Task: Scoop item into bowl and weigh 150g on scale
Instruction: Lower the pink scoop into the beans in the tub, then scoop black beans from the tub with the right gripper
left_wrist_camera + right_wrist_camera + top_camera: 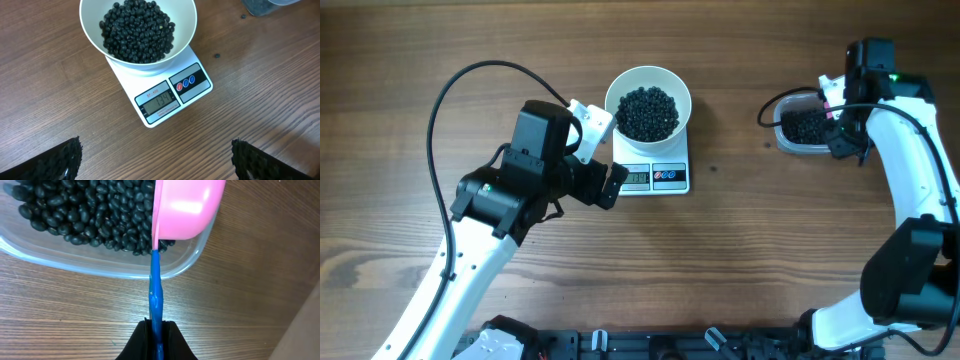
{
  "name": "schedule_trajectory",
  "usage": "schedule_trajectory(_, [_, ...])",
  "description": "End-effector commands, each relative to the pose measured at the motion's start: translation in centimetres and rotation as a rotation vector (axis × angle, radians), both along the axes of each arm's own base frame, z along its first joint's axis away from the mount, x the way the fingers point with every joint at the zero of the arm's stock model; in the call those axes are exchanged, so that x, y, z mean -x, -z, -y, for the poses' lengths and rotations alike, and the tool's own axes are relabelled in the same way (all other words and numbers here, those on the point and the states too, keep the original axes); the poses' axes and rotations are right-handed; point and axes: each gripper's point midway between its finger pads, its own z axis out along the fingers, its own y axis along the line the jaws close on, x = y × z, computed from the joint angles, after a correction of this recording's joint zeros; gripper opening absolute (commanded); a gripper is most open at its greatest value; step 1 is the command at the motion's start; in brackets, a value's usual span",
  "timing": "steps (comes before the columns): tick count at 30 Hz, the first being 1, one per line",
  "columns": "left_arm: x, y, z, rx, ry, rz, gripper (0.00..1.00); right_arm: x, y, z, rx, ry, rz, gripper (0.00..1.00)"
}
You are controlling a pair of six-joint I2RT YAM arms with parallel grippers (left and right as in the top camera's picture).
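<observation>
Robot test bench, wooden tabletop [740, 260]

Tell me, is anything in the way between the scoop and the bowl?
Nothing visible is. The right gripper holds the scoop over the tub of beans. Only bare table lies from there to the bowl on the scale. The left gripper hangs open on the bowl's far side.
</observation>
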Motion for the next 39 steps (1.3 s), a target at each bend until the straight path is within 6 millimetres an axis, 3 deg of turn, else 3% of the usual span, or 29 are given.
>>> schedule_trajectory(1, [-0.1,-0.7,0.5,0.021,0.010,0.008,1.00,0.0,0.5,0.1,0.018,0.014,-0.006,0.04])
schedule_trajectory(5, [-0.1,-0.7,0.5,0.021,0.010,0.008,1.00,0.1,0.2,1.1,0.081,0.026,-0.014,0.04])
schedule_trajectory(14, [-0.1,-0.7,0.5,0.021,0.010,0.008,1.00,0.3,1.3,1.0,0.081,0.023,-0.053,0.04])
schedule_trajectory(39, [-0.1,-0.7,0.5,0.021,0.010,0.008,1.00,1.7,3.2,-1.6,-0.078,0.002,-0.138,0.04])
